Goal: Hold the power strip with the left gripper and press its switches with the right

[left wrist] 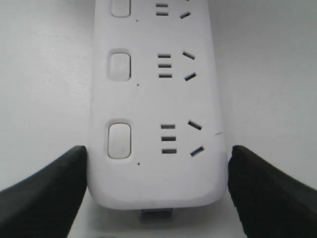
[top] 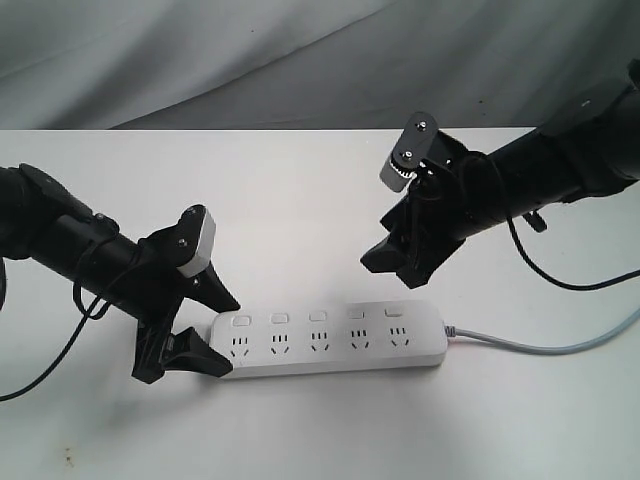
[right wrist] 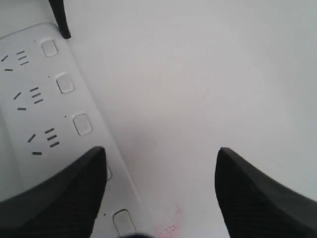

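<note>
The white power strip (top: 330, 342) lies flat on the white table, its grey cord (top: 540, 347) leading off to the right. Its switches (top: 315, 316) run in a row along the far side, above the outlets. My left gripper (top: 225, 337) straddles the strip's left end with a black jaw against each long side. In the left wrist view, the left gripper (left wrist: 158, 147) is shut on the power strip (left wrist: 153, 99) near the end switch (left wrist: 119, 140). My right gripper (top: 392, 272) hovers open above the strip's right part. In the right wrist view, the right gripper (right wrist: 161, 149) has the switches (right wrist: 81, 124) beside one jaw.
A grey cloth backdrop (top: 250, 60) hangs behind the table's far edge. Black cables loop from the left arm (top: 60, 245) and the right arm (top: 540, 165). White tabletop (top: 300, 200) surrounds the strip.
</note>
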You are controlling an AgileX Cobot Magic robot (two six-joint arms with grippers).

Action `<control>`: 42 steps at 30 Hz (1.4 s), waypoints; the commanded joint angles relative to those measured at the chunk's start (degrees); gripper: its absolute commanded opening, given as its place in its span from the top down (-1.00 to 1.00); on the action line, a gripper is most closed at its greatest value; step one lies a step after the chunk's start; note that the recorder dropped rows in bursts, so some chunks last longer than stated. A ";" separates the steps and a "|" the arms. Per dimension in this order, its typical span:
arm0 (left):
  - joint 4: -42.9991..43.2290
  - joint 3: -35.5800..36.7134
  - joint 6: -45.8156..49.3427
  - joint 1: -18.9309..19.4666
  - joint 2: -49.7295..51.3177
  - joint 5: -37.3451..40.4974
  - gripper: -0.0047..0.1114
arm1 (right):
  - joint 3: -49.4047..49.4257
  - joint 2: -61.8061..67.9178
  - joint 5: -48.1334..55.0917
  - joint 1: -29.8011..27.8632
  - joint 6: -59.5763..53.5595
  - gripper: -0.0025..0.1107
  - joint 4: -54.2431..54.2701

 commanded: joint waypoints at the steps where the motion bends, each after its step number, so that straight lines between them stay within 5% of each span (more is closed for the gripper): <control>1: -0.64 -0.40 0.40 -0.26 0.05 0.17 0.15 | 2.84 0.81 -2.97 -0.20 -0.67 -0.08 -0.49; 42: -0.64 -0.40 0.40 -0.26 0.05 0.17 0.15 | 3.35 6.66 -8.28 -0.20 4.16 -0.08 -7.11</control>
